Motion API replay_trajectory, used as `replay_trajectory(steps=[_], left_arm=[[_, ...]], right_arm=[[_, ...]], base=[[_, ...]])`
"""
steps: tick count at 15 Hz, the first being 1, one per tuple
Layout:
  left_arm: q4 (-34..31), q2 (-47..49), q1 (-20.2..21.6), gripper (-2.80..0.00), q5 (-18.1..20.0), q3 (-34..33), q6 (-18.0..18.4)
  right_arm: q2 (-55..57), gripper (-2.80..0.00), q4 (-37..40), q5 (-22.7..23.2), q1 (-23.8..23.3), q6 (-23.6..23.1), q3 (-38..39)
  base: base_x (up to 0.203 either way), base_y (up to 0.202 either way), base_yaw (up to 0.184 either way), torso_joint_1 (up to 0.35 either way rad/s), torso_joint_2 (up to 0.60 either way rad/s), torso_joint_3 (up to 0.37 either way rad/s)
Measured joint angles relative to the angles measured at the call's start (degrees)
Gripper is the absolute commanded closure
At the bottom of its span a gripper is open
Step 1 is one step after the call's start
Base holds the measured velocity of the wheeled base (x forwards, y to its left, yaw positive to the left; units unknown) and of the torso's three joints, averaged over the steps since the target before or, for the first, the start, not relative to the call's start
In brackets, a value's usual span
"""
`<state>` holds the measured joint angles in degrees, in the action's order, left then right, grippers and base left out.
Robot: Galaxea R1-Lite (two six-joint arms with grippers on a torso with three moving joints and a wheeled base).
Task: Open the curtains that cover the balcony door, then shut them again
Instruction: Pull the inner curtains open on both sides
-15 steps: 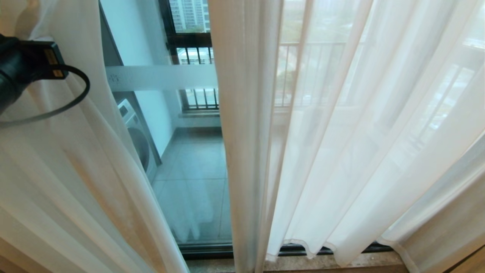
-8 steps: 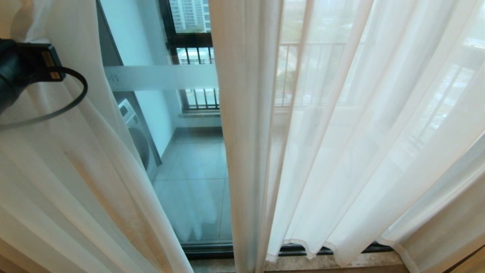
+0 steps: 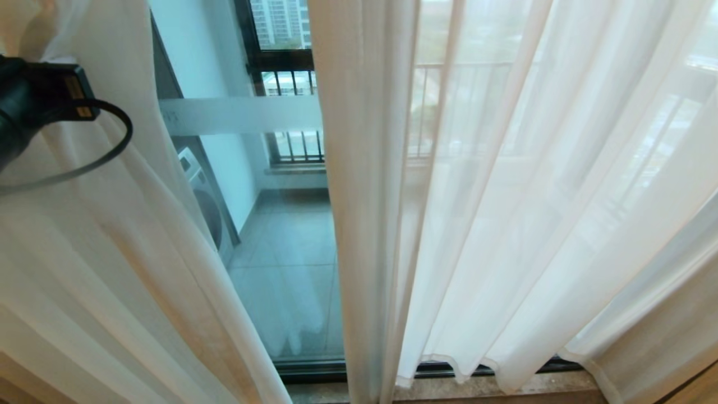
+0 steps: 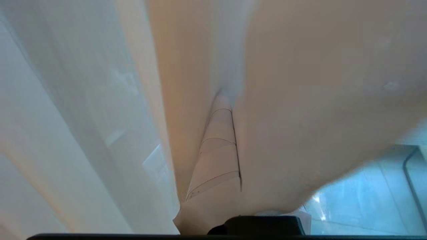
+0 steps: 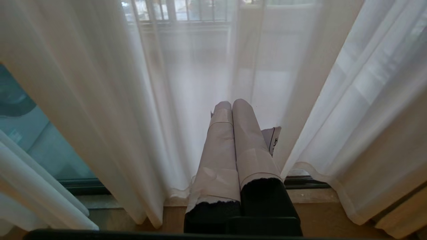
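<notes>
The curtains hang in two sheer cream panels. The left curtain (image 3: 112, 252) is drawn aside to the left and the right curtain (image 3: 533, 196) hangs in long folds. Between them a gap bares the balcony door (image 3: 280, 269), its glass crossed by a frosted white band (image 3: 241, 115). My left arm (image 3: 33, 95) reaches into the left curtain at the upper left. In the left wrist view my left gripper (image 4: 228, 96) is shut on a fold of that curtain (image 4: 300, 83), which drapes over one taped finger. My right gripper (image 5: 232, 104) hangs low before the right curtain (image 5: 133, 100), shut on nothing.
Through the glass I see a washing machine (image 3: 205, 202), grey balcony tiles and a black-barred railing (image 3: 291, 81). The door's dark bottom track (image 3: 314, 370) runs above a stone sill (image 3: 505, 387). The curtain hems (image 5: 317, 168) end just over the wooden floor.
The left curtain's lower edge has swayed slightly to the right. Neither arm has visibly moved.
</notes>
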<state>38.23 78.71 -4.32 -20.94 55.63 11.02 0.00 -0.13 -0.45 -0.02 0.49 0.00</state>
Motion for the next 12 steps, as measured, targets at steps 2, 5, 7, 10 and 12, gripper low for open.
replay_trajectory(steps=[2, 5, 7, 10, 12], left_arm=[[-0.2, 0.0, 0.2, 0.00, 0.0, -0.1, 0.0], [-0.2, -0.2, 0.6, 0.00, 0.0, -0.1, 0.0], [-0.1, -0.6, 0.9, 0.00, 0.0, -0.5, 0.0], [-0.2, -1.4, 1.1, 0.00, 0.0, -1.7, 0.0], [-0.1, -1.8, 1.5, 0.00, -0.3, -2.0, 0.0]], right_arm=[[0.0, 0.00, 0.0, 0.0, -0.1, 0.0, 0.0], [0.0, 0.00, 0.0, 0.0, -0.1, 0.0, 0.0], [0.0, 0.00, 0.0, 0.0, -0.1, 0.0, 0.0], [0.0, 0.00, 0.0, 0.0, -0.1, 0.0, 0.0], [0.0, 0.00, 0.0, 0.0, -0.1, 0.0, 0.0]], base=[[0.000, 0.174, -0.003, 0.007, 0.00, 0.006], [0.000, 0.187, 0.002, 0.002, 0.00, -0.001], [0.000, 0.180, 0.004, 0.003, 0.01, 0.002], [0.000, 0.185, 0.002, 0.003, 0.00, 0.004], [0.000, 0.180, 0.002, 0.002, 0.00, 0.000]])
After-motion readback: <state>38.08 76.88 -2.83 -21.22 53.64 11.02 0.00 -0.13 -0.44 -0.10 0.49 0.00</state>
